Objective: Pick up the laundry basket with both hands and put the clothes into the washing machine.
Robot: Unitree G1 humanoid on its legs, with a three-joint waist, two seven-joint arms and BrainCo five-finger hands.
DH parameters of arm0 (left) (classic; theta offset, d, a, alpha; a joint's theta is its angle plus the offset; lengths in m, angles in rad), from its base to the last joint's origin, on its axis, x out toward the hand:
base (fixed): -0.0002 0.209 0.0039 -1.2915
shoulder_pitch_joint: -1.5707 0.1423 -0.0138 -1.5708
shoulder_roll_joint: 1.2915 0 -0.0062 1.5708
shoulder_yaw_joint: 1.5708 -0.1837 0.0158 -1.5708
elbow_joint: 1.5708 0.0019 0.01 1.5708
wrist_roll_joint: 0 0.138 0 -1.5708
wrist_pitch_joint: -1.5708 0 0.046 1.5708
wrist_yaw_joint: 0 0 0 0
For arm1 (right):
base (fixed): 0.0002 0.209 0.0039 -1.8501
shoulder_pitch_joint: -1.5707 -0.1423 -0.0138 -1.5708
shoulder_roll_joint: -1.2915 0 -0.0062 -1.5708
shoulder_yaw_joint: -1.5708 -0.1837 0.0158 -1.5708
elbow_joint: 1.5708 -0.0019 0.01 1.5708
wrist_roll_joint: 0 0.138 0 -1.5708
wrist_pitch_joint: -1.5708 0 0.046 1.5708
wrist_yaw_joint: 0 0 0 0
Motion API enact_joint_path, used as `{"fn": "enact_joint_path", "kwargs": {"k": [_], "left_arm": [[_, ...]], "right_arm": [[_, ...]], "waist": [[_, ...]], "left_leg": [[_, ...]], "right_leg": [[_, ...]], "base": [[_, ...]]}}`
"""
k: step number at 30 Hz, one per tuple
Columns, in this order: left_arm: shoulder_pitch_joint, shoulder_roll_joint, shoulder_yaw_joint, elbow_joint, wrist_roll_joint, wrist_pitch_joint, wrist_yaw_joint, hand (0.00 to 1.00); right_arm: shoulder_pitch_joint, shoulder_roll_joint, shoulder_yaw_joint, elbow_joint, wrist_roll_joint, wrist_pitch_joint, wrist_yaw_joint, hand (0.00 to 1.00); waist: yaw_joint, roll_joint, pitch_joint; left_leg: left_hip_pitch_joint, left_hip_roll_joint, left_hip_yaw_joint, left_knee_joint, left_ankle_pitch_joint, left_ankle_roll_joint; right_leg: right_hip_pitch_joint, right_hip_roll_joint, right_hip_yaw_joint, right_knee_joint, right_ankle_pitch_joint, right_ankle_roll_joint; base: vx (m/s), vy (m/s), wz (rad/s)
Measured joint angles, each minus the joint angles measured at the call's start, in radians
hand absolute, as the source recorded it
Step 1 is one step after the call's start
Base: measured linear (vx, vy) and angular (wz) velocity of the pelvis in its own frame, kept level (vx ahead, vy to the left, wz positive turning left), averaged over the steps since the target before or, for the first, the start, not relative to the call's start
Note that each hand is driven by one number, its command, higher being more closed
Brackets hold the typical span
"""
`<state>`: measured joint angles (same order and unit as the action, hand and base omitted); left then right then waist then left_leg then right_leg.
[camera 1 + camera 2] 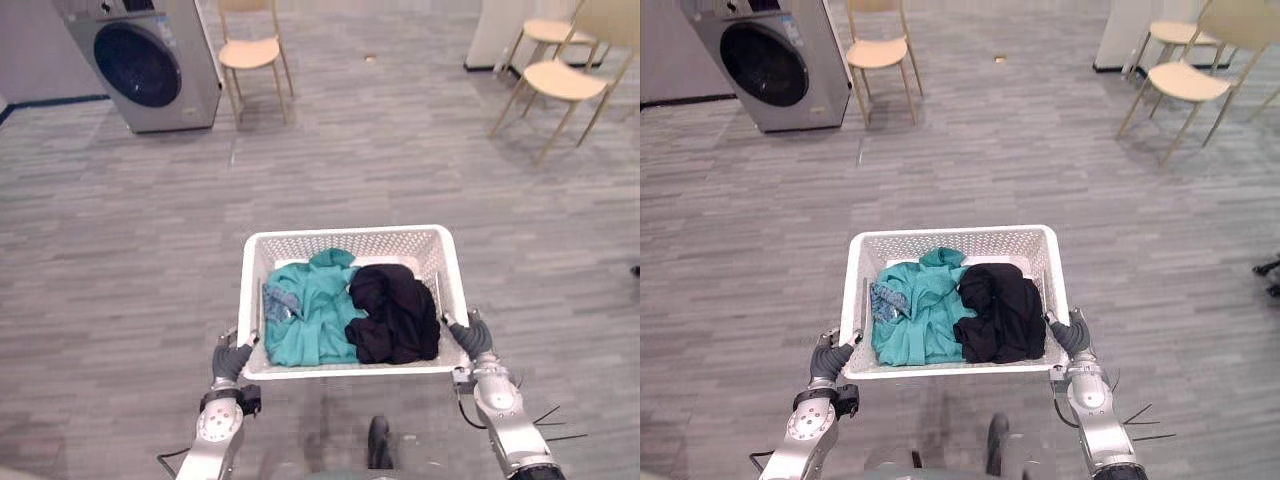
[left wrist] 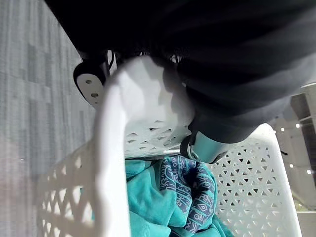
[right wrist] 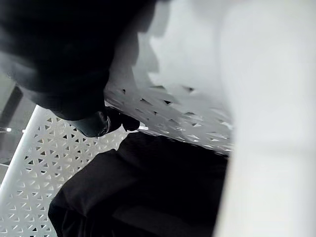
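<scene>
White perforated laundry basket (image 1: 345, 233) straight ahead and low in the head views, held between both hands, over grey plank floor (image 1: 120, 250). Inside: teal garment (image 1: 315, 318) bunched on the left half, black garment (image 1: 396, 312) heaped on the right half and touching the teal one, small blue patterned cloth (image 1: 281, 300) tucked at the teal garment's left edge against the basket wall. All clothes below the rim.

Left hand (image 1: 232, 358) clamped on the basket's left side near the near corner. In the left wrist view, fingers (image 2: 205, 148) hooked over the rim and down the inner wall, gripping the basket, with teal and patterned cloth just beyond.

Right hand (image 1: 470, 335) clamped on the right side near the near corner. In the right wrist view, a dark fingertip (image 3: 96, 123) curled over the rim against the inner lattice, gripping the basket, black garment just beside it.

Washing machine (image 1: 150, 60) well apart from the basket, far ahead on the left, round dark door facing this way and looking closed. Pale wooden chair (image 1: 250, 52) just right of the machine. Two more pale chairs (image 1: 565, 80) far ahead on the right.
</scene>
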<state>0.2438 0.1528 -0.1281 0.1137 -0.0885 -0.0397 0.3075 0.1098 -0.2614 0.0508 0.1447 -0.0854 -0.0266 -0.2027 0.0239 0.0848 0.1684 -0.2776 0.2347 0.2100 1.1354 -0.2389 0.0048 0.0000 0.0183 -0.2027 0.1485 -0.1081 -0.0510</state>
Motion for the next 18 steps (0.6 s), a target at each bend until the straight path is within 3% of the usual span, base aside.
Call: {"fn": "enact_joint_path", "kwargs": {"k": [2, 3, 4, 5, 6, 7, 8, 9, 10, 11, 12, 13, 14, 15, 16, 17, 18], "left_arm": [[-0.001, 0.0, 0.0, -0.013, 0.0, -0.009, -0.001, 1.0], [0.0, -0.003, 0.0, -0.024, 0.001, -0.009, -0.001, 1.0], [0.007, -0.007, 0.0, -0.032, 0.001, -0.009, -0.002, 1.0], [0.015, -0.011, 0.0, -0.046, 0.004, -0.009, -0.002, 1.0], [0.015, -0.011, 0.002, -0.052, 0.006, -0.007, -0.002, 1.0], [0.016, -0.006, 0.005, -0.054, 0.013, 0.001, -0.002, 1.0], [0.017, -0.009, 0.005, -0.055, 0.014, 0.006, -0.002, 1.0], [0.017, -0.012, 0.005, -0.055, 0.018, 0.011, -0.002, 1.0], [0.02, -0.007, 0.002, -0.055, 0.022, 0.016, -0.002, 1.0], [0.018, 0.0, 0.002, -0.055, 0.022, 0.019, -0.002, 1.0], [0.012, 0.021, 0.002, -0.055, 0.022, 0.029, -0.002, 1.0], [0.015, 0.037, 0.003, -0.054, 0.027, 0.047, -0.002, 1.0], [0.02, 0.041, 0.003, -0.054, 0.036, 0.051, -0.002, 1.0], [0.024, 0.051, 0.004, -0.054, 0.048, 0.054, -0.002, 1.0], [0.023, 0.056, 0.006, -0.056, 0.054, 0.053, -0.002, 1.0], [0.019, 0.068, 0.01, -0.064, 0.054, 0.053, -0.001, 1.0], [0.007, 0.075, 0.011, -0.065, 0.054, 0.053, -0.002, 1.0]], "right_arm": [[-0.008, -0.007, -0.005, -0.016, 0.0, -0.005, 0.0, 1.0], [-0.024, -0.014, -0.007, -0.01, 0.0, -0.005, 0.0, 1.0], [-0.032, -0.023, -0.006, -0.008, 0.0, -0.006, 0.001, 1.0], [-0.035, -0.029, -0.006, -0.008, 0.0, -0.007, 0.001, 1.0], [-0.046, -0.026, -0.004, 0.01, 0.0, -0.007, 0.0, 1.0], [-0.056, -0.019, -0.001, 0.038, 0.0, -0.007, 0.0, 1.0], [-0.06, -0.02, 0.001, 0.048, 0.0, -0.007, 0.001, 1.0], [-0.068, -0.021, 0.002, 0.064, 0.0, -0.007, 0.002, 1.0], [-0.081, -0.019, 0.002, 0.086, -0.003, -0.007, 0.006, 1.0], [-0.084, -0.014, 0.002, 0.088, -0.004, -0.007, 0.008, 1.0], [-0.088, 0.008, -0.001, 0.105, -0.005, -0.007, 0.009, 1.0], [-0.089, 0.03, 0.0, 0.147, -0.005, -0.006, 0.01, 1.0], [-0.088, 0.039, 0.002, 0.161, -0.005, -0.006, 0.011, 1.0], [-0.086, 0.047, 0.009, 0.171, -0.005, -0.006, 0.011, 1.0], [-0.086, 0.046, 0.013, 0.171, -0.005, -0.007, 0.011, 1.0], [-0.091, 0.046, 0.02, 0.162, -0.004, -0.009, 0.011, 1.0], [-0.091, 0.043, 0.02, 0.152, -0.004, -0.013, 0.011, 1.0]], "waist": [[0.015, -0.006, 0.002], [0.02, -0.012, 0.007], [0.033, 0.0, 0.002], [0.048, 0.017, -0.004], [0.066, 0.021, -0.001], [0.073, -0.002, -0.017], [0.069, -0.02, -0.022], [0.071, -0.035, -0.023], [0.07, -0.055, -0.023], [0.072, -0.066, -0.019], [0.066, -0.09, -0.007], [0.062, -0.105, -0.003], [0.062, -0.104, -0.003], [0.06, -0.095, -0.001], [0.058, -0.087, -0.005], [0.047, -0.077, -0.009], [0.039, -0.069, -0.009]], "left_leg": [[-0.08, -0.039, 0.014, -0.214, -0.013, 0.001], [-0.116, -0.08, 0.007, -0.448, 0.008, -0.028], [-0.126, -0.102, -0.003, -0.744, 0.077, -0.114], [-0.133, -0.093, -0.016, -0.873, 0.116, -0.142], [-0.145, -0.082, -0.005, -0.833, 0.21, -0.116], [-0.144, -0.126, -0.013, -0.774, 0.26, -0.029], [-0.143, -0.142, -0.015, -0.744, 0.25, 0.052], [-0.143, -0.156, -0.004, -0.699, 0.219, 0.099], [-0.125, -0.167, 0.013, -0.633, 0.122, 0.115], [-0.107, -0.176, 0.018, -0.608, 0.076, 0.12], [-0.052, -0.202, 0.019, -0.581, 0.018, 0.123], [0.057, -0.232, 0.019, -0.595, -0.037, 0.117], [0.115, -0.243, 0.019, -0.622, -0.049, 0.114], [0.218, -0.253, 0.02, -0.694, -0.053, 0.113], [0.264, -0.254, 0.021, -0.739, -0.053, 0.113], [0.347, -0.261, 0.017, -0.822, -0.052, 0.112], [0.406, -0.263, 0.008, -0.889, -0.052, 0.11]], "right_leg": [[0.061, -0.019, 0.016, -0.05, -0.018, 0.026], [0.112, -0.039, 0.032, -0.084, -0.038, 0.049], [0.166, -0.048, 0.048, -0.129, -0.054, 0.07], [0.19, -0.036, 0.07, -0.156, -0.067, 0.086], [0.237, -0.035, 0.1, -0.173, -0.095, 0.104], [0.275, -0.078, 0.108, -0.167, -0.107, 0.106], [0.284, -0.102, 0.113, -0.142, -0.105, 0.108], [0.262, -0.126, 0.122, -0.064, -0.11, 0.116], [0.154, -0.161, 0.156, 0.225, -0.12, 0.179], [0.092, -0.177, 0.182, 0.398, -0.104, 0.256], [0.014, -0.199, 0.217, 0.659, -0.053, 0.329], [-0.051, -0.239, 0.191, 0.909, -0.055, 0.307], [-0.072, -0.253, 0.166, 0.964, -0.07, 0.271], [-0.117, -0.264, 0.114, 0.993, -0.106, 0.202], [-0.153, -0.263, 0.079, 0.979, -0.12, 0.184], [-0.236, -0.26, 0.014, 0.917, -0.146, 0.142], [-0.308, -0.24, -0.026, 0.803, -0.161, 0.113]], "base": [[0.53, 0.066, -0.21], [0.76, 0.164, -0.34], [0.77, 0.228, -0.45], [0.81, 0.293, -0.62], [0.72, 0.284, -0.57], [0.78, 0.312, -0.34], [0.65, 0.258, -0.03], [0.94, 0.38, 0.02], [0.75, 0.313, -0.06], [0.87, 0.36, -0.01], [0.71, 0.261, 0.13], [0.72, 0.238, 0.15], [0.7, 0.198, 0.03], [0.52, 0.139, -0.07], [0.62, 0.154, -0.1], [0.61, 0.126, -0.08], [0.61, 0.114, -0.03]]}}
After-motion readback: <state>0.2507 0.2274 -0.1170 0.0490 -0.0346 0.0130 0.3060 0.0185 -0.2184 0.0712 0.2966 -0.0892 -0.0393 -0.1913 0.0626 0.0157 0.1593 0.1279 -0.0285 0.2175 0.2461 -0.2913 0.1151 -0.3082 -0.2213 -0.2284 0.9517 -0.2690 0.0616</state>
